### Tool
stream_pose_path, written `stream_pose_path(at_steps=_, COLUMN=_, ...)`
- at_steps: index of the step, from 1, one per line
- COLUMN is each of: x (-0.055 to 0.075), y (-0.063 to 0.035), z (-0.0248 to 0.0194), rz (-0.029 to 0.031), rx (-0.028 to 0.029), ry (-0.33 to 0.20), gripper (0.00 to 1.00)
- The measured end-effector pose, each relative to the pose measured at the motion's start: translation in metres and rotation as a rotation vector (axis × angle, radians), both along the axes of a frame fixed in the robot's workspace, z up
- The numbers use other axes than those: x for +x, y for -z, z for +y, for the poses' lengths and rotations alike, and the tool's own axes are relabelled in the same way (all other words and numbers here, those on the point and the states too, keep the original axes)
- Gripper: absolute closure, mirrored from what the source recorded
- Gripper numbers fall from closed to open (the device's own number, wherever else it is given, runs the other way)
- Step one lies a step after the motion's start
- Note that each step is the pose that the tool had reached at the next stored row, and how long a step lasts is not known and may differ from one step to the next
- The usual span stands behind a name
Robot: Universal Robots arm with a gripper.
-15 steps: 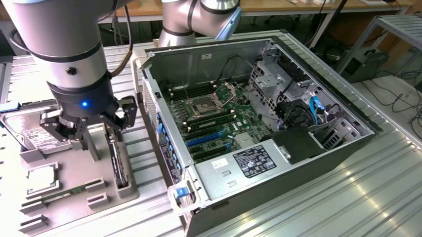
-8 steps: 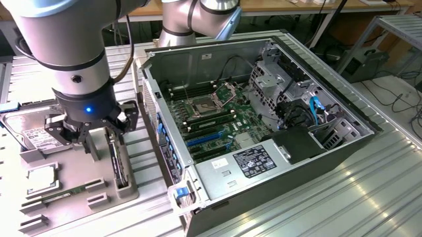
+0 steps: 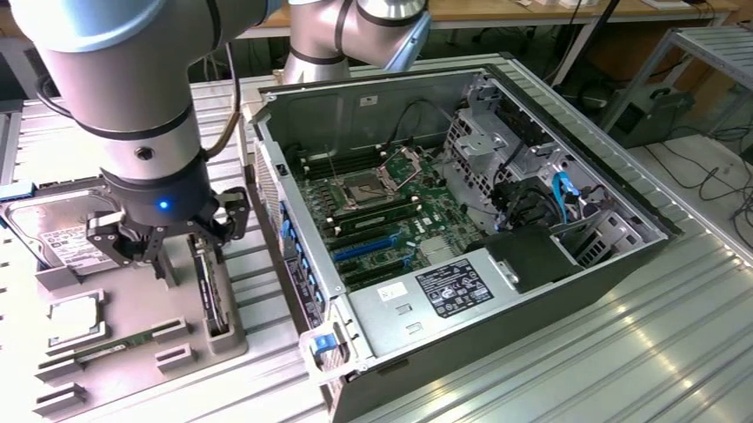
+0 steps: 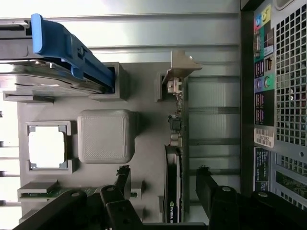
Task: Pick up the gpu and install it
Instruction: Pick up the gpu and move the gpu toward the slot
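One claw [image 3: 175, 251] hangs spread wide above the gpu [image 3: 212, 295], which stands on edge in a gray tray [image 3: 136, 308] beside the open computer case [image 3: 353, 110].

Gpu [image 3: 211, 291] upright in tray [image 3: 141, 301] slot; case [image 3: 353, 110] at exterior view's right.

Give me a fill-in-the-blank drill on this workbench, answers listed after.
1. The gripper hangs above the gpu with its jaws ____.
2. The gpu stands on edge in a tray whose colour is ____.
3. The open computer case lies to the exterior view's ____ of the tray.
4. The clip on the hard drive is coloured ____.
Missing words: open; gray; right; blue.
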State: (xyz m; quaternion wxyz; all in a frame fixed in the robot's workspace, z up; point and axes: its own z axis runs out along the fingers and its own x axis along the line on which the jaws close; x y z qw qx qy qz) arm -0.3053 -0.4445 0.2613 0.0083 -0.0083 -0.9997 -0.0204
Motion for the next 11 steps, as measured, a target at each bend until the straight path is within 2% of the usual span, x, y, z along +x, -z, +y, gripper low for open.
stream_pose_path(at_steps=11, x=0.001, y=0.0155, z=0.0, rz=0.0001, rx=-0.0027, ry=0.0, gripper=0.34)
